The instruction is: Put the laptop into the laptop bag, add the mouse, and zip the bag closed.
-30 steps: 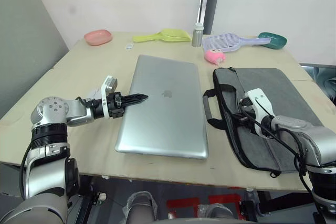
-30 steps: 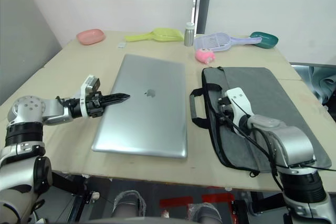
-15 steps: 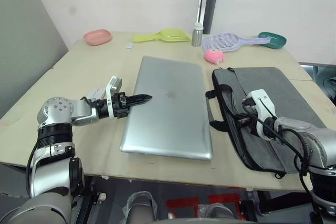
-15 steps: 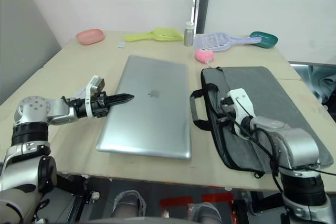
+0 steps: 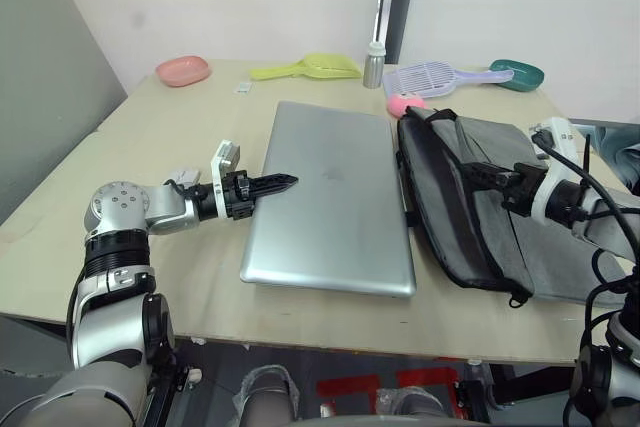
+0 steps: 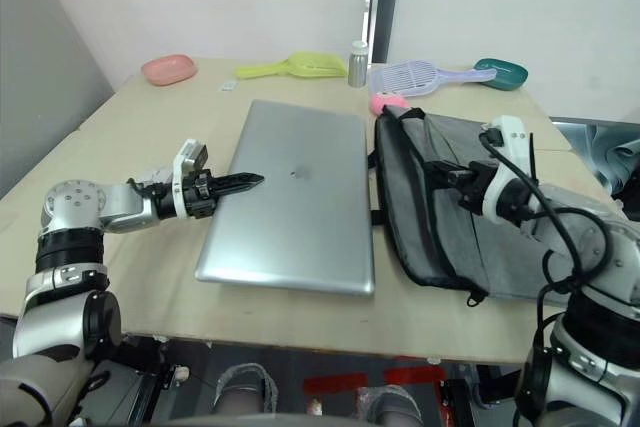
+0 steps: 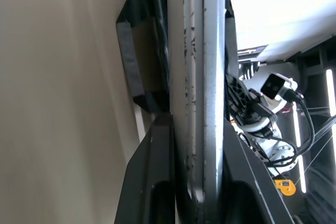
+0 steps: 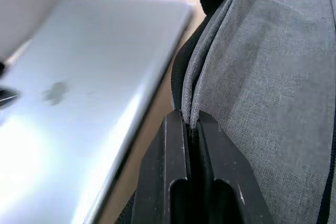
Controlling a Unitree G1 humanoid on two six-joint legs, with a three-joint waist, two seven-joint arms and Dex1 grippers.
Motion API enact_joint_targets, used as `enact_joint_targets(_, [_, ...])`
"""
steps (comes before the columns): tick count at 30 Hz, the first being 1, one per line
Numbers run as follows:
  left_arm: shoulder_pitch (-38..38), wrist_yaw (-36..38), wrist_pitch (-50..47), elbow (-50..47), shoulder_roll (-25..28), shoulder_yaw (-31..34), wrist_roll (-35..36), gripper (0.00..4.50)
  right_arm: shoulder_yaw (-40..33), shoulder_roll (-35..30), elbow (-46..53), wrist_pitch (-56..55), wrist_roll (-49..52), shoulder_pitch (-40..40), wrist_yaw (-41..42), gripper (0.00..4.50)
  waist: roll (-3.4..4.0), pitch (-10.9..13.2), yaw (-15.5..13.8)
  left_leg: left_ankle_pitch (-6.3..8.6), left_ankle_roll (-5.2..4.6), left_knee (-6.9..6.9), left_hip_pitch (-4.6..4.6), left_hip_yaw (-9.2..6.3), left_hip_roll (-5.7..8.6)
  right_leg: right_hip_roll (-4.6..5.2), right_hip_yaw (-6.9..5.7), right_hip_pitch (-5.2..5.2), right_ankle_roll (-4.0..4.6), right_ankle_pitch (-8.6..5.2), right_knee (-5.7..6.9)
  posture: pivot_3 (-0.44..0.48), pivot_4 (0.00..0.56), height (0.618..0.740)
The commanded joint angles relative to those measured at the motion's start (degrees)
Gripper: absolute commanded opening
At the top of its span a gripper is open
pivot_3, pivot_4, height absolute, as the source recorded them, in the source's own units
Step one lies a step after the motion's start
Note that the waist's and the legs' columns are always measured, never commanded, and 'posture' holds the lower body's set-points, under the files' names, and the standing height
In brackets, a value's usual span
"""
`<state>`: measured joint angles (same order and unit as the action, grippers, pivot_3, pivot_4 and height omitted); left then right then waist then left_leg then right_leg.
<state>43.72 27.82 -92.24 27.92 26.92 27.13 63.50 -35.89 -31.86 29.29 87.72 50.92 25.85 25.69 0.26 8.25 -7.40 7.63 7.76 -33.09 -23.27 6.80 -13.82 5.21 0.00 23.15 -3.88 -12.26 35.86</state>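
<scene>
Beige tabletop (image 5: 180, 137) by white wall; laptop (image 5: 328, 197) held up off the table

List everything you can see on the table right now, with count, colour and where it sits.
laptop: one, silver, closed, table centre
laptop bag: one, grey with black trim, right of laptop, top flap lifted
fuzzy toy: one, pink, behind the bag
dish: one, pink, far left corner
scoop: one, yellow-green, far edge
bottle: one, grey, far edge
slotted scoop: one, lilac, far right
bowl: one, teal, far right
left pincer: black, clamped on laptop's left edge
right pincer: black, clamped on bag's flap
</scene>
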Motion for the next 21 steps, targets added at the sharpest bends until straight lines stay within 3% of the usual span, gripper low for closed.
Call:
enact_joint_targets(1, [5.01,-0.43,-0.26,2.47,-1.09,6.36,6.53,0.30,0.61,-0.71,3.98,-1.02,3.24,-1.54,0.63,0.04,0.00,0.00,-0.18,0.00,0.00,-0.02,-0.01,0.00,0.00,0.00,0.01,0.00,0.00,0.00,-0.01,0.000,0.150,0.740])
enact_joint_targets(5, [5.74,-5.59,-0.26,8.52,-1.71,7.30,14.46,0.30,1.84,-1.26,4.36,-3.14,3.87,-3.17,0.62,0.04,0.00,0.00,-0.50,0.00,0.00,-0.08,-0.01,0.01,0.01,0.01,0.05,-0.01,0.06,-0.03,-0.02,0.000,0.150,0.740])
enact_joint_targets(9, [2.31,-11.33,-0.26,9.19,-1.58,4.57,22.00,0.30,2.74,-2.21,3.35,-5.05,3.86,-3.41,0.19,0.04,0.00,0.00,-0.62,0.00,0.00,-0.06,-0.02,0.02,0.02,0.02,0.06,-0.01,0.05,-0.03,-0.04,0.000,0.150,0.740])
enact_joint_targets(13, [-1.08,-19.45,-0.26,10.31,-3.17,5.88,26.03,0.30,3.25,-3.37,2.75,-6.31,4.24,-2.71,-0.05,0.04,0.00,0.00,-0.65,0.00,0.01,-0.04,-0.02,0.02,0.02,0.01,0.04,-0.01,-0.02,0.01,-0.06,0.000,0.150,0.740])
enact_joint_targets(21, [-9.87,-33.15,3.47,5.54,-3.15,1.49,44.83,0.30,5.16,-5.98,0.89,-9.08,4.56,-2.65,0.51,0.04,0.00,0.00,-0.67,0.00,0.01,-0.06,-0.03,0.01,0.02,0.02,0.04,-0.02,-0.06,0.04,-0.08,0.000,0.150,0.740])
